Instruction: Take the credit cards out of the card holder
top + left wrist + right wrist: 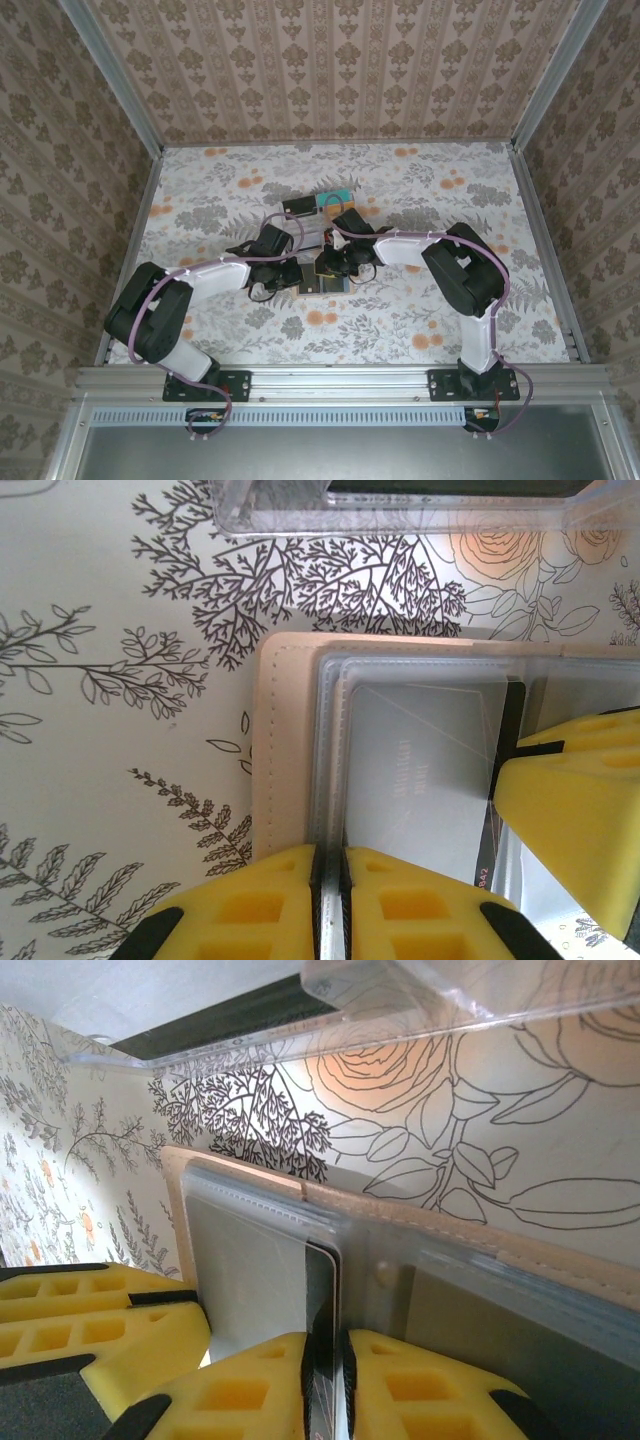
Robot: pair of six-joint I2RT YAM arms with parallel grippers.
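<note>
The tan card holder lies spread open on the flowered table, its grey-blue clear pockets facing up. My left gripper is closing on the edge of a pocket sleeve near the holder's left side. A black credit card sticks partly out of a pocket of the holder, and my right gripper is part open around that card's edge. In the top view both grippers, left and right, meet over the holder. The black card's edge also shows beside the right finger.
A clear plastic tray stands just beyond the holder, with a black card and a teal card in it. Its wall is close to the holder's far edge. Metal rails border the table.
</note>
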